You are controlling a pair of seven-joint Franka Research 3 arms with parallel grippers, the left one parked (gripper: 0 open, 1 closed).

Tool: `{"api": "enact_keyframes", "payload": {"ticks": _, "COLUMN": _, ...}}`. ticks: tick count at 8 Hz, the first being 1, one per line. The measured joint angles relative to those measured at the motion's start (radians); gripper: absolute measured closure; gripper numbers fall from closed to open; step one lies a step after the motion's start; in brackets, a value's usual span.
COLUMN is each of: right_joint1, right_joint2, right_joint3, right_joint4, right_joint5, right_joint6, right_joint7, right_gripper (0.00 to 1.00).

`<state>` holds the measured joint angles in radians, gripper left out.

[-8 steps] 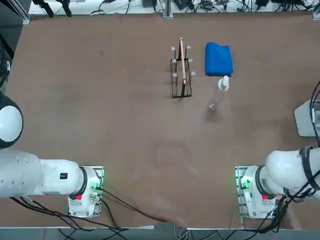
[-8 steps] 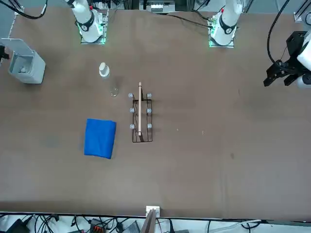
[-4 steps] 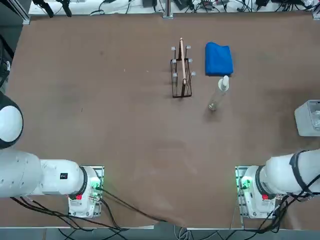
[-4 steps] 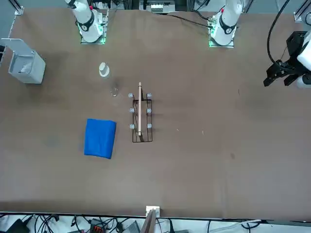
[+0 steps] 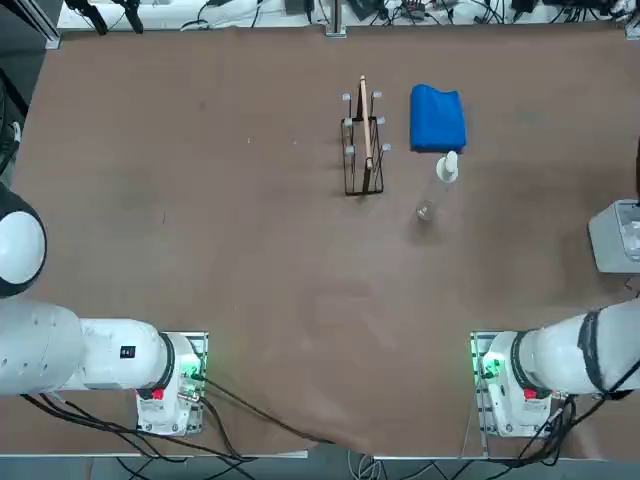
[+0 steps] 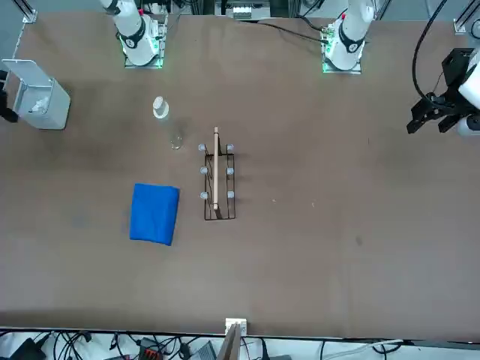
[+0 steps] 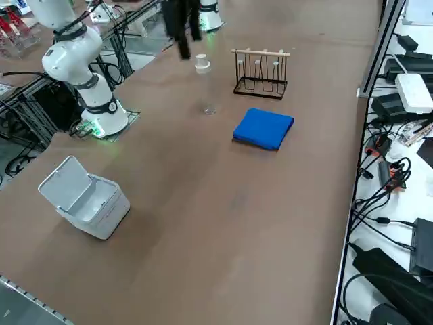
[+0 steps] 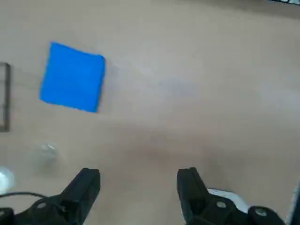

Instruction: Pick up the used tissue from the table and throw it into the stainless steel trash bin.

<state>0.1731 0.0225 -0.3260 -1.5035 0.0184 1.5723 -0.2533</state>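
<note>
The stainless steel trash bin (image 5: 617, 236) stands with its lid up at the table's (image 5: 250, 250) right edge, seen also in the front view (image 6: 35, 101) and the right side view (image 7: 86, 201). The used tissue does not show on the table, and I cannot make it out in the bin's pale inside. My right gripper (image 8: 138, 180) hangs high over the table, open, with nothing between its fingers. A white corner of the bin (image 8: 225, 194) shows by one finger. The gripper lies outside the top view; only the right arm's lower part (image 5: 575, 355) shows there.
A folded blue cloth (image 5: 437, 118), a black wire rack (image 5: 362, 150) and a small clear bottle with a white cap (image 5: 440, 180) sit at the table's far middle. Cables run along the far edge.
In the top view the right arm's white link has swung back toward its base, uncovering the bin. The gripper has stayed open.
</note>
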Motion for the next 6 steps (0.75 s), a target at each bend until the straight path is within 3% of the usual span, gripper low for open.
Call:
{"api": "enact_keyframes", "payload": {"ticks": 3, "right_joint1": -0.095, "right_joint2": -0.045, "right_joint3": 0.237, "right_joint4": -0.018, "right_joint5": 0.009, "right_joint6": -0.022, "right_joint7": 0.298, "right_gripper": 0.0}}
{"api": "enact_keyframes", "payload": {"ticks": 4, "right_joint1": -0.12, "right_joint2": -0.076, "right_joint3": 0.272, "right_joint4": -0.049, "right_joint5": 0.009, "right_joint6": -0.025, "right_joint7": 0.327, "right_gripper": 0.0}}
{"api": "enact_keyframes", "payload": {"ticks": 6, "right_joint1": -0.149, "right_joint2": -0.126, "right_joint3": 0.279, "right_joint4": -0.104, "right_joint5": 0.009, "right_joint6": -0.024, "right_joint7": 0.331, "right_gripper": 0.0}}
